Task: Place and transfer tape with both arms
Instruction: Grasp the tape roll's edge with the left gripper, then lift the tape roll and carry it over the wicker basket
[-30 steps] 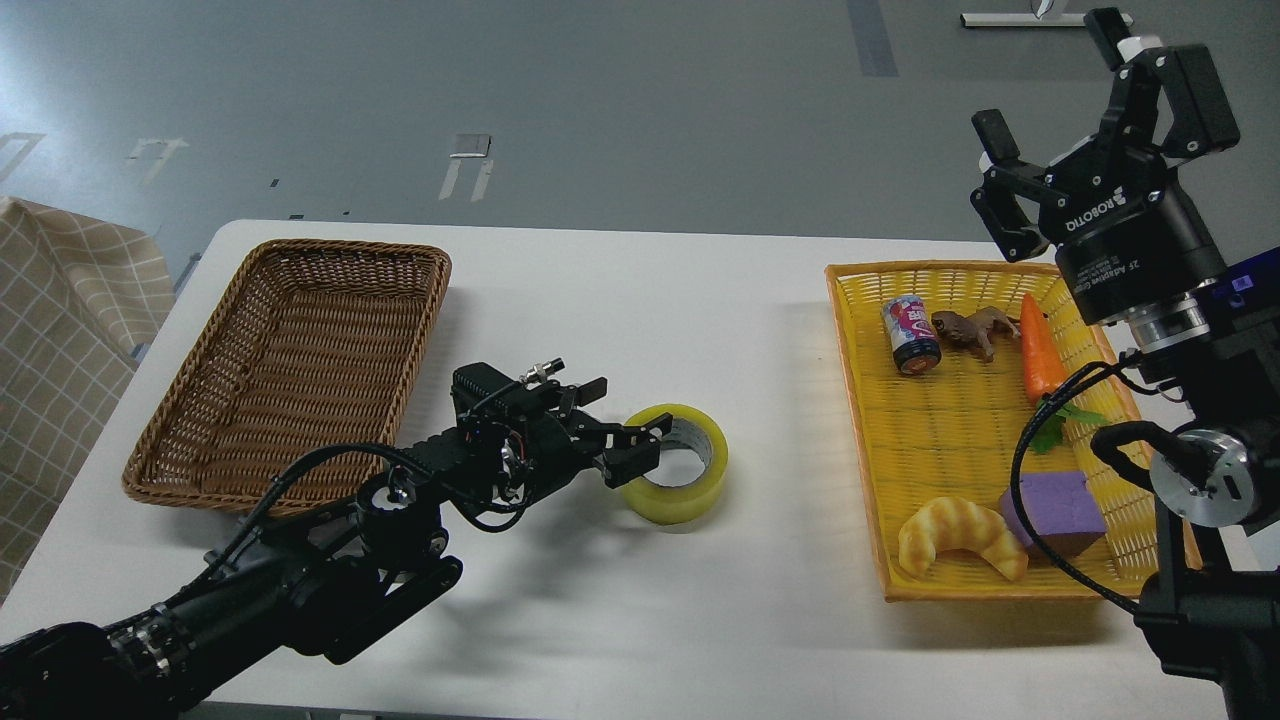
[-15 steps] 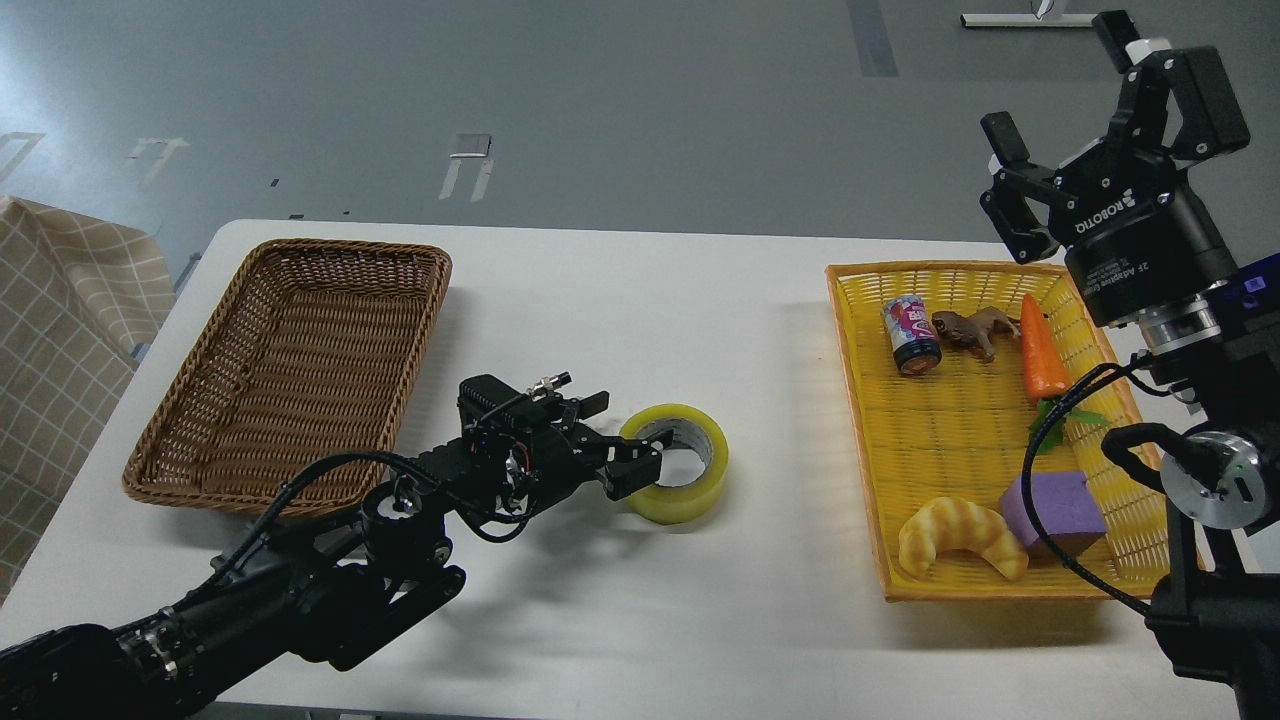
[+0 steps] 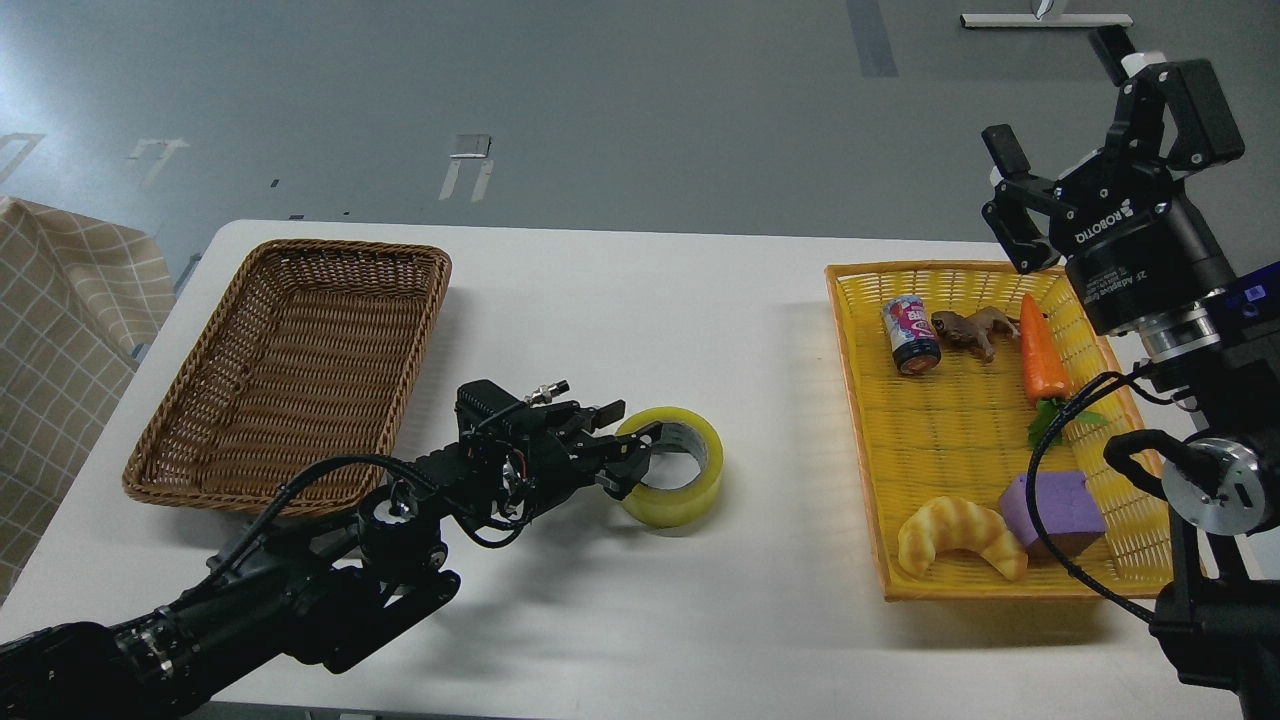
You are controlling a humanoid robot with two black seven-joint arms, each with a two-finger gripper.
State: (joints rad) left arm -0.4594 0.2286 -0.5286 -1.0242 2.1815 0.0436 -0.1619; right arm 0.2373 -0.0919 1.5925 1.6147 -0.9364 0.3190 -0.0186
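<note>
Your left gripper (image 3: 628, 450) sits low over the white table (image 3: 620, 300), its fingers closed across the near wall of the tape (image 3: 680, 488), one finger outside the rim and one reaching into the core, as far as the dark fingers can be read. The tape, a translucent yellow roll, lies between the brown wicker basket (image 3: 250, 440) on your left and the yellow basket (image 3: 860, 420) on your right, and looks slightly tipped up at the gripped side.

Your right gripper (image 3: 1070, 130) is raised above the far corner of the yellow basket with its fingers spread wide and nothing between them. Its body reads "ROBOTIQ", with "2F Adaptive" partly legible on the collar.

In the yellow basket you have a small can (image 3: 910, 335) with a pink-and-blue label whose writing is too small to read, a brown toy animal (image 3: 970, 328), a carrot (image 3: 1040, 355), a purple block (image 3: 1052, 512) and a croissant toy (image 3: 960, 535).
</note>
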